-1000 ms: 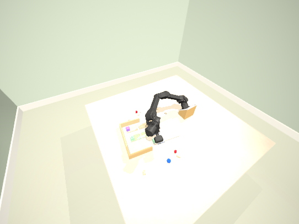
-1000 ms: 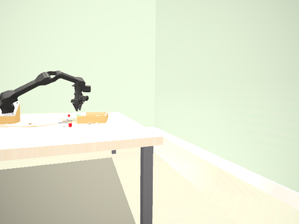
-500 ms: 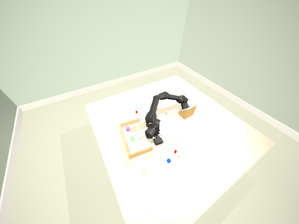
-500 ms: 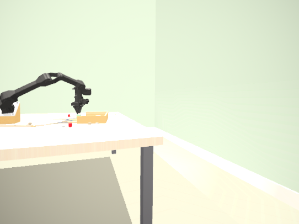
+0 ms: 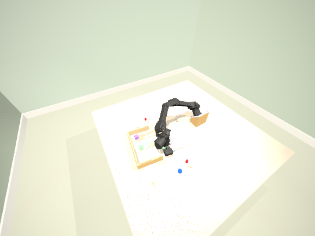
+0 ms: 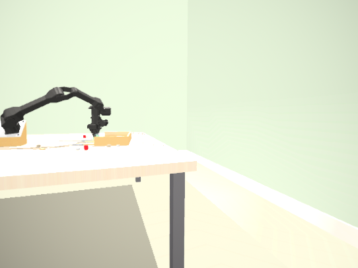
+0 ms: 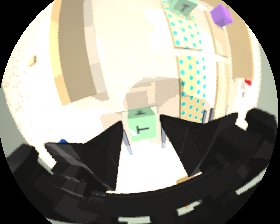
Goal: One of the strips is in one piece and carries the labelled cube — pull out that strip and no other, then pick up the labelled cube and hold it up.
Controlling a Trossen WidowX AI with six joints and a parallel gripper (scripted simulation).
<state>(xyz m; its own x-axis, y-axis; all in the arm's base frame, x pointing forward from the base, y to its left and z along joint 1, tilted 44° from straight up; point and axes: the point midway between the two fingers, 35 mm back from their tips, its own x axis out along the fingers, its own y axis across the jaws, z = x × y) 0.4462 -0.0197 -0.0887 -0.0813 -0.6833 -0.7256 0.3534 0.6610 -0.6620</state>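
At the open side of the wooden tray [image 5: 150,161] [image 6: 112,141] [image 7: 77,50], the gripper [image 5: 164,149] [image 6: 96,135] [image 7: 140,120] points down with its fingers part-way open, one either side of the near green cube [image 5: 164,148] [image 6: 97,135] [image 7: 142,129] with a T on it, and it isn't gripping anything; there's daylight by both tips in the wrist view, so my guess is the half-open stance is there to fit down around the cube without knocking its neighbours; that cube sits between two thin bluish rails [image 7: 128,143], probably there to keep things sliding straight; the dotted strip [image 5: 148,144] [image 7: 192,75] next door has a break across it, and the far green cube [image 5: 140,147] [image 7: 182,6], also lettered, is on its far piece, so tugging the near end likely wouldn't bring that one along; I can't tell whether the near cube's own strip is whole; next I'd centre, lower a touch and close squarely, since an off-centre squeeze could twist it.
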